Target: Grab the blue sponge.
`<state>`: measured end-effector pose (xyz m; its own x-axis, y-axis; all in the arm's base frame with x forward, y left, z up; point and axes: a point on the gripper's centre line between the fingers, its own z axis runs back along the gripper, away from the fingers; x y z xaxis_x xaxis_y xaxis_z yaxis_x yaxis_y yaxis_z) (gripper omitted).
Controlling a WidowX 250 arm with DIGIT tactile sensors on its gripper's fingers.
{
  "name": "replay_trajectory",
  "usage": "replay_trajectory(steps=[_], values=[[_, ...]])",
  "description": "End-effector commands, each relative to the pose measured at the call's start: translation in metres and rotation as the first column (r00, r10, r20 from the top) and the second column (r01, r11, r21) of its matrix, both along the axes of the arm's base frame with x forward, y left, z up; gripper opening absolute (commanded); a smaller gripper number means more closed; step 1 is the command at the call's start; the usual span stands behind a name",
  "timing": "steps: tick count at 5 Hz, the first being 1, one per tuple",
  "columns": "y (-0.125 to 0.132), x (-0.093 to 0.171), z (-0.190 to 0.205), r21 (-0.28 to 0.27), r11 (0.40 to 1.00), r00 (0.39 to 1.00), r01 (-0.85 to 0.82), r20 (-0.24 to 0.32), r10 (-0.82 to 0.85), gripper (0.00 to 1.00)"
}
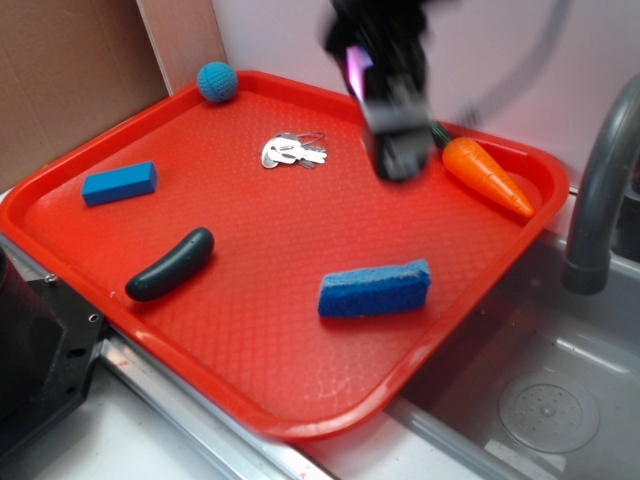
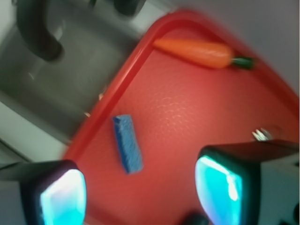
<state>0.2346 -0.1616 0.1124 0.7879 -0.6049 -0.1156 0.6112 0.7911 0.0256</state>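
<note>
1. Far left of the exterior view: a small blue block [image 1: 119, 183] sits near the left rim of the red tray [image 1: 250, 395], with a teal ball [image 1: 217, 82] up in the back corner.
2. Next over, a dark green cucumber-looking thing [image 1: 171, 264] lies at an angle toward the front edge.
3. Around the middle, a silvery bunch of keys [image 1: 292, 151] lies flat on the tray.
4. The blue sponge [image 1: 375, 289] lies front and right of centre, flat, touching nothing. In the wrist view it's the blue sponge [image 2: 127, 144] close to the tray's rim.
5. My tool [image 1: 400, 160] hangs above the back of the tray, pointing down, between the keys and the carrot [image 1: 487, 176], well apart from the sponge. It's badly motion-blurred, and the arm above is cut off by the frame.
6. The wrist view shows my two fingers [image 2: 61, 194] spread wide with nothing between them, so the tool is open and empty.
7. Far right: a grey faucet [image 1: 600, 190] over a sink [image 1: 540, 400], both partly cropped.
</note>
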Motion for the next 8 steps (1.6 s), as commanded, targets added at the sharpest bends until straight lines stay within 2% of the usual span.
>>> replay_trajectory(steps=[1,2,3,4,6,7,8], values=[[-0.018,-0.027,-0.074,0.026,0.999,0.985,0.034,-0.171,-0.030,1.00],[-0.022,-0.031,-0.065,0.002,1.000,0.988,0.010,-0.151,-0.009,1.00],[-0.017,-0.035,-0.062,0.008,1.000,0.992,-0.016,-0.129,0.017,0.94],[-0.016,-0.043,-0.066,0.022,0.999,0.992,-0.037,-0.123,0.040,0.00],[-0.023,-0.040,-0.059,0.043,0.999,0.994,-0.026,-0.109,0.030,0.00],[-0.024,-0.037,-0.032,0.061,0.996,0.995,-0.072,-0.059,0.075,0.00],[-0.024,-0.044,0.018,0.004,0.948,0.946,-0.317,0.068,0.316,0.00]])
